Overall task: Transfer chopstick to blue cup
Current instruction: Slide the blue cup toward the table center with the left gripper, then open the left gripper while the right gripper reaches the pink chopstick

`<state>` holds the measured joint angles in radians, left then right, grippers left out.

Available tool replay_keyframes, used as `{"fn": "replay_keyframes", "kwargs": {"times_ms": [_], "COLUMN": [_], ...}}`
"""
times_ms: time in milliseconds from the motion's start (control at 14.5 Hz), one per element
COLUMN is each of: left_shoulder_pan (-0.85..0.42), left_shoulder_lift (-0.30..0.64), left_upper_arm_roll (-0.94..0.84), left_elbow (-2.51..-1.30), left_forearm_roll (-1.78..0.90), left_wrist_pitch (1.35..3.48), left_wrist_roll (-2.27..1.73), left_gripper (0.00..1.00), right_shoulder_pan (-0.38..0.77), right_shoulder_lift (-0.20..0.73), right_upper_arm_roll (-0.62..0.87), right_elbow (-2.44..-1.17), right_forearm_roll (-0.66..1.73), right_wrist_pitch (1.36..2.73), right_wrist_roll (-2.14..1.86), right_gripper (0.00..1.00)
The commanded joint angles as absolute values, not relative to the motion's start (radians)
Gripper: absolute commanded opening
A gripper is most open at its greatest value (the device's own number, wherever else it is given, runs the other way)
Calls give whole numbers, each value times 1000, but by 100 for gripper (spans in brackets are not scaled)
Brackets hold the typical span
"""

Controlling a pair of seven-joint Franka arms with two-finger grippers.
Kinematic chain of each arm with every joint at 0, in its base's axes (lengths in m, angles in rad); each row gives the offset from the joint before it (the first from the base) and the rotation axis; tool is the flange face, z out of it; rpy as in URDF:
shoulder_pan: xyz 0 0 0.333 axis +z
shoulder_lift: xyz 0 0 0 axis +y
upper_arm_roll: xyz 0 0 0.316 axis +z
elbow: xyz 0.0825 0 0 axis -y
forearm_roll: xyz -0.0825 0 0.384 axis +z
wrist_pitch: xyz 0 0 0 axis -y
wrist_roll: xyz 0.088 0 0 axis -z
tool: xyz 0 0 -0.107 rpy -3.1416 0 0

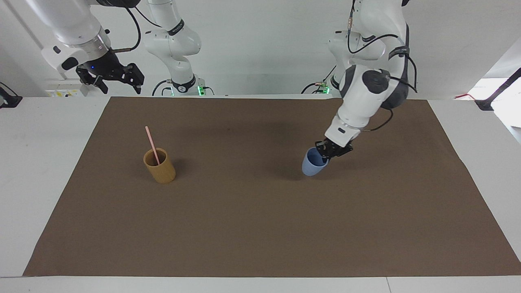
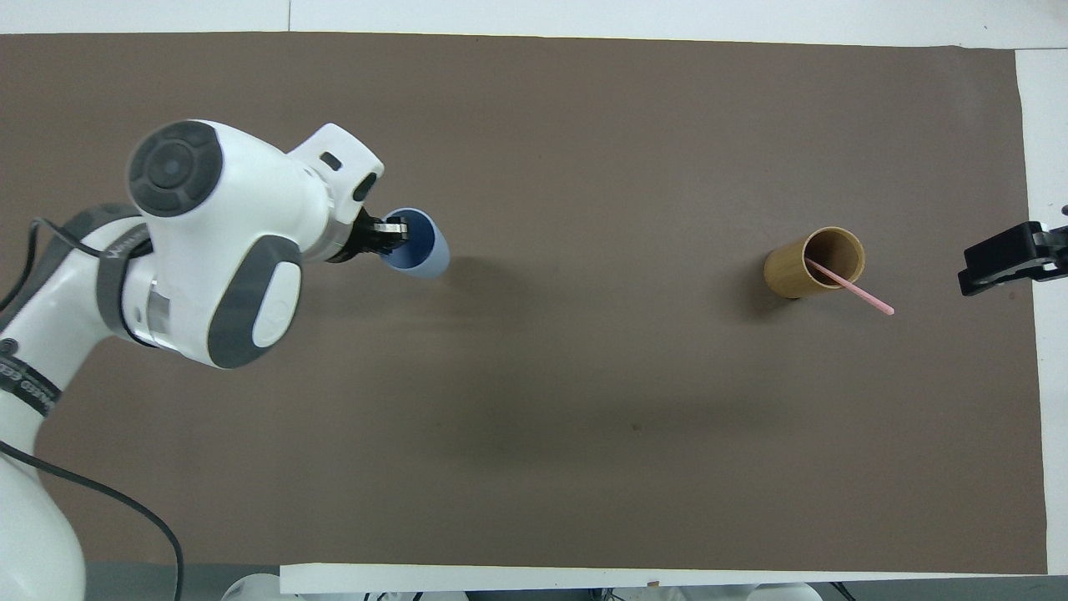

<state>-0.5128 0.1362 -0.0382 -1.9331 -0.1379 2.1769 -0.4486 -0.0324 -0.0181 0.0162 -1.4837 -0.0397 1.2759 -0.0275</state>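
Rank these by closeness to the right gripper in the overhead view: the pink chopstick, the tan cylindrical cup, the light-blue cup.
Measured from the waiting right gripper, at the table's edge:
1. The thin pale-pink chopstick: its free end leans out toward that gripper.
2. The tan-brown cylindrical cup: it holds the chopstick.
3. The small light-blue tapered cup: held tilted by the left gripper, toward the left arm's end.
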Motion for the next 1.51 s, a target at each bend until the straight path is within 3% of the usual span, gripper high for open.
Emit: {"fn": "replay_keyframes", "kwargs": {"times_ms": [0,481,619,688,756,825,1100,1306,1444], "left_shoulder_pan": [-575,-606,-606,-606,-607,-612,-609,-554,-452], "left_shoulder_lift": [202,221,219,218,215,212,161,138,134], "left_upper_arm_roll": [-14,-14,-15,-15,-15,-14,-8,34,41], "left_elbow": [-1879,-1914,-1921,-1925,-1924,-1921,-1875,-1693,-1585], "left_forearm_roll": [-141,-140,-140,-140,-140,-140,-140,-86,-71], "left_wrist_pitch": [2187,2189,2189,2180,2157,2143,2056,1796,1665], "left_wrist_roll": [-509,-554,-594,-594,-595,-604,-678,-664,-582], "left_gripper": [0,0,8,18,45,97,100,100,100], "right_shoulder_pan": [-35,-32,-34,-37,-43,-43,-37,-40,-41], "right_shoulder_lift": [-37,-47,-51,-54,-54,-57,-29,24,38], "right_upper_arm_roll": [15,18,18,18,18,18,17,17,17], "right_elbow": [-1509,-1528,-1542,-1546,-1552,-1574,-1687,-1742,-1779], "right_forearm_roll": [-21,-20,-20,-20,-18,-9,69,51,-20], "right_wrist_pitch": [1290,1293,1295,1295,1298,1334,1494,1529,1563], "right_wrist_roll": [-37,-35,-38,-47,-64,-86,-124,-222,-299], "right_gripper": [100,100,99,99,99,99,99,96,91]}}
